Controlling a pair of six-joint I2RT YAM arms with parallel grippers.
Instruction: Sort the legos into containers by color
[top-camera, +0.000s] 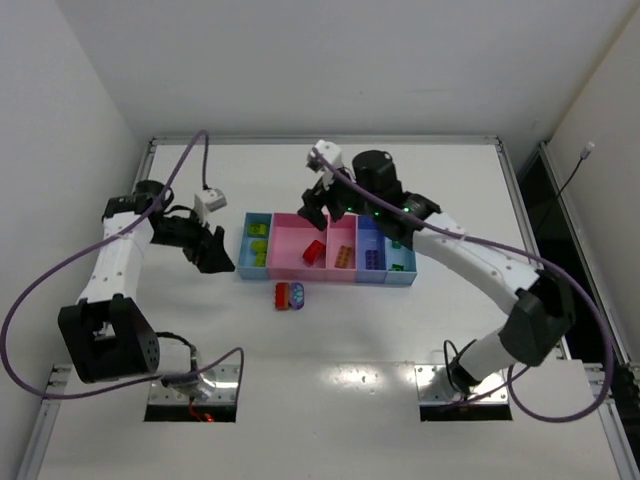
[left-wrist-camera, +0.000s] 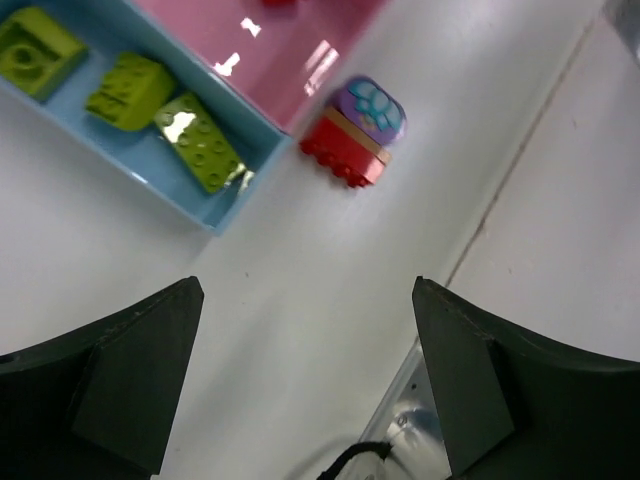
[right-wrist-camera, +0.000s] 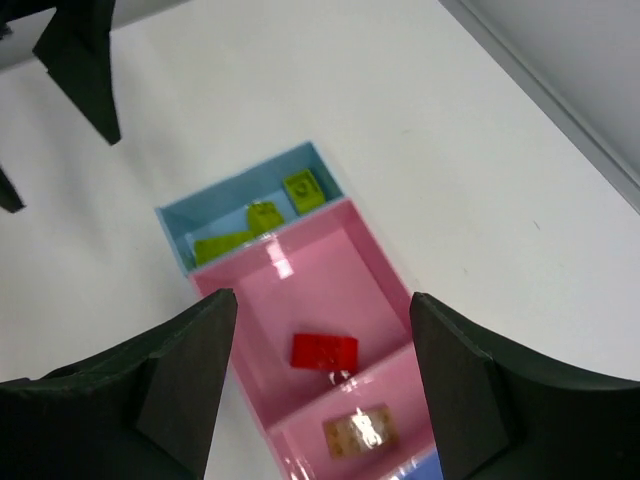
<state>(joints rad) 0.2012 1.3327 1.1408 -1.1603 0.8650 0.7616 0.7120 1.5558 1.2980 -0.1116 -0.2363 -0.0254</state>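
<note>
at the middle of the white table (top-camera: 450, 340) sits the row of containers (top-camera: 288, 238), five joined bins. the left-end light blue bin (left-wrist-camera: 150, 180) holds three lime bricks (left-wrist-camera: 130, 90), side by side. the wide pink bin (right-wrist-camera: 330, 280) holds one red brick (right-wrist-camera: 323, 352), lying flat near the wall shared with the narrow pink bin (right-wrist-camera: 300, 440). the narrow pink bin holds one orange brick (right-wrist-camera: 360, 430). the periwinkle bin (top-camera: 371, 232) has purple-looking bricks (top-camera: 371, 260), small and hard to tell apart from the bin colour. the right-end light blue bin (top-camera: 405, 278) has green bricks (top-camera: 397, 243).

three legos are out on the table, just in front of the wide pink bin: a loose red brick (left-wrist-camera: 340, 155), a thin orange one and a purple rounded brick (left-wrist-camera: 368, 105), touching each other, near the bin corner but not in it.

the left gripper (left-wrist-camera: 305, 380) hovers above the table just left of the left-end bin, jaws spread wide with nothing between them; bare table below, the loose legos ahead of it. the right gripper (right-wrist-camera: 320, 390) hangs over the pink bins, jaws apart with nothing gripped; the red brick shows between its fingers (right-wrist-camera: 180, 390), down on the bin floor, clear of both. the left arm's dark fingertips show in the top left corner of the right wrist view.
</note>
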